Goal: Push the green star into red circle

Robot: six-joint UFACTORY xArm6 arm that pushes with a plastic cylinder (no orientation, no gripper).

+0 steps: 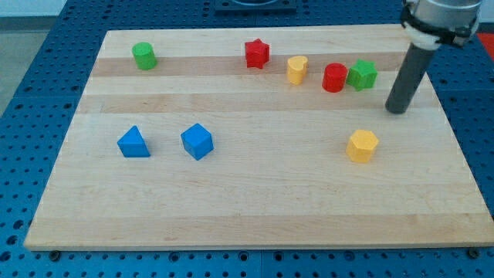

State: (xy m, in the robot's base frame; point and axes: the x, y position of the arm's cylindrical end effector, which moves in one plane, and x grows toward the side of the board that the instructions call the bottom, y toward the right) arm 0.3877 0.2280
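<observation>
1. The arm is carrying no pincer, so there is nothing to be open, closed or gripping; it is ending in a dark rod whose tip [396, 110] is resting on the wooden board [247, 216] near the view's right edge, touching no block.
2. No brand, label or writing is showing anywhere.
3. Nearest the view's bottom, the yellow hexagon block [362, 145] is sitting below and to the left of the tip, well apart from it.
4. Further left at about that depth, the blue cube [197, 141] and the blue triangle block [133, 143] are lying near each other.
5. Further up, the green star [362, 74] is sitting just left of the tip and slightly above it, apart from it.
6. The star is touching the red circle [334, 78] on that block's right side.
7. Left of those, the yellow heart [297, 69], the red star [257, 53] and the green cylinder [143, 55] are standing along the view's top.
</observation>
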